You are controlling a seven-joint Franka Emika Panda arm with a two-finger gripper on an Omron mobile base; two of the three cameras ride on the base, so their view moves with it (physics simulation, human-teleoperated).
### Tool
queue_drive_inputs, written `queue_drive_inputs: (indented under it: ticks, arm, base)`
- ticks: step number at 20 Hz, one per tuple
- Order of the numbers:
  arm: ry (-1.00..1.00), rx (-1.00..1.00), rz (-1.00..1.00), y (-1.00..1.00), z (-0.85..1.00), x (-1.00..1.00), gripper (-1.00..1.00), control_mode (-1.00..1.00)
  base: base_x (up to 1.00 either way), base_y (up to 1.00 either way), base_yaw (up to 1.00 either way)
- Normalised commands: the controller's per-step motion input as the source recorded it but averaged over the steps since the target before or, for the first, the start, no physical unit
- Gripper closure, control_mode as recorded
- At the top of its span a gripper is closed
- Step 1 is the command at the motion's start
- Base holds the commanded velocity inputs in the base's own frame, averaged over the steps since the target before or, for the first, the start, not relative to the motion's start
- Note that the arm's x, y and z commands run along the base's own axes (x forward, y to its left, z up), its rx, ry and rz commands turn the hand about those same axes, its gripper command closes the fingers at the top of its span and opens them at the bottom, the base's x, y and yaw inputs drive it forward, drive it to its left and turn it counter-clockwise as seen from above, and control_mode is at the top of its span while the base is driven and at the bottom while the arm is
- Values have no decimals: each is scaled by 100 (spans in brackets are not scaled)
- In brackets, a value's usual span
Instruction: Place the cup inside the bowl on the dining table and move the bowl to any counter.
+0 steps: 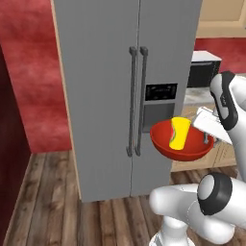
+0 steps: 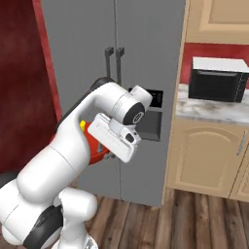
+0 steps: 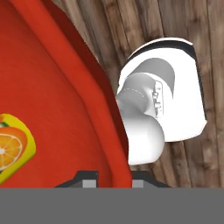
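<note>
I am holding the bowl (image 1: 185, 141) up in the air in front of the big grey fridge (image 1: 110, 72). It does not touch any bench. In the left base view the red bowl sits at about 3 o'clock from the picture's middle, just beside the fridge handles (image 1: 136, 101). The cup (image 1: 179, 133) is inside the bowl. It is yellow and leans a little. In the hand view I see the cup's orange-slice picture at 9 o'clock, low down in the red bowl.

The gripper (image 3: 114, 181) has its jaws squeezed on the bowl's rim. In the hand view one dark tip is on each side of the red rim at 6 o'clock.

In the right base view the bowl peeks out red behind my white arm, at about 9 o'clock. The counter (image 2: 209, 111) is a marble bench at 3 o'clock, well apart from the bowl. A black microwave (image 2: 217, 79) stands on it. Below it are tan doors. The floor (image 1: 48, 202) is brown wood.
</note>
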Motion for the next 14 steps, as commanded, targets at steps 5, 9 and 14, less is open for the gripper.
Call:
queue_drive_inputs:
  ticks: [5, 9, 14]
  arm:
    - [0, 0, 0, 0, 0, 0, 100, 100]
    - [0, 0, 0, 0, 0, 0, 100, 100]
    - [0, 0, 0, 0, 0, 0, 100, 100]
  base:
    - [32, -63, 2]
    - [37, -65, 2]
    - [38, -65, 2]
